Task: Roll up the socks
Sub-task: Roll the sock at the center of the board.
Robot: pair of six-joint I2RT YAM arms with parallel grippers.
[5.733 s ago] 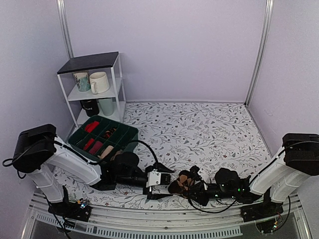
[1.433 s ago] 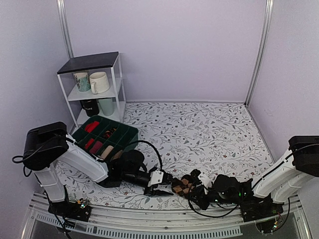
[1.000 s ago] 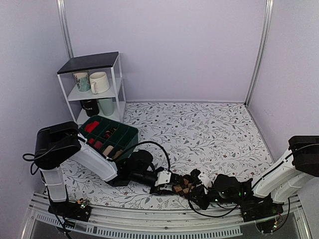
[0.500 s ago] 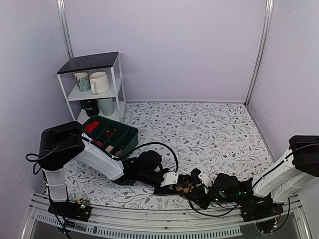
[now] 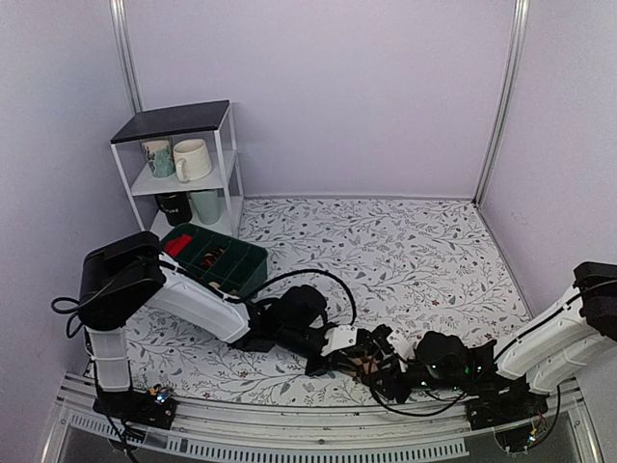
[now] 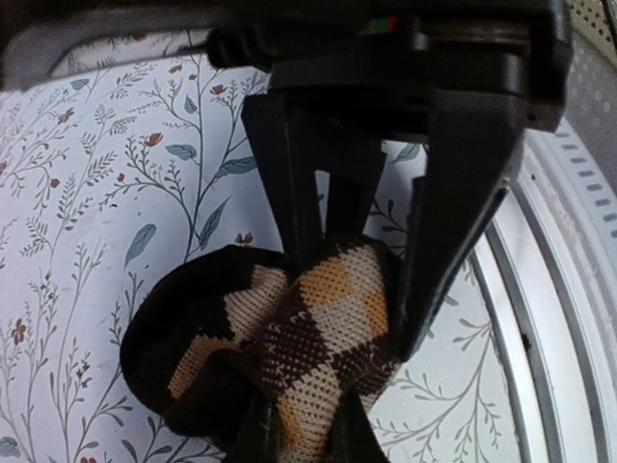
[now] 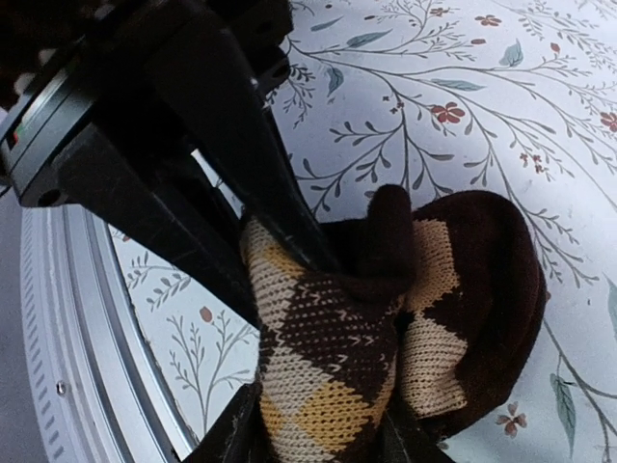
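Left gripper [image 6: 304, 436] is clamped on the argyle socks [image 6: 323, 338], a bunched roll on the floral tablecloth [image 6: 87, 193] by the metal rail [image 6: 564, 318]. Right gripper [image 7: 318, 439] has its fingers spread astride the roll. The top view barely shows it; both wrist views do.

One sock roll [image 6: 318, 338], four mugs [image 5: 192, 159] (shelved)
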